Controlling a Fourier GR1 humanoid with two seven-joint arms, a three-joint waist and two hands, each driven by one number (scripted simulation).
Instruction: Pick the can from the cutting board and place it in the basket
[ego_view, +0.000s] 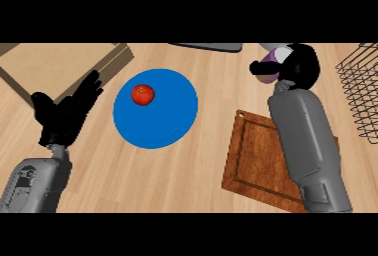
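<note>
Near the wire basket (360, 95), right hand (299, 62) curled round the can (278, 53); red fruit (142, 94) on blue plate (159, 127); left hand (66, 115) open-fingered.

You could see only slivers of the can (270, 55); the rest was hidden behind the curled fingers (260, 67) of your right hand (301, 62). Your right forearm (306, 145) covered the right side of the cutting board (255, 155). The basket (360, 90) ran off the right edge, and a dark grey object (210, 47) at the top was cut off, so you couldn't tell what it was.
</note>
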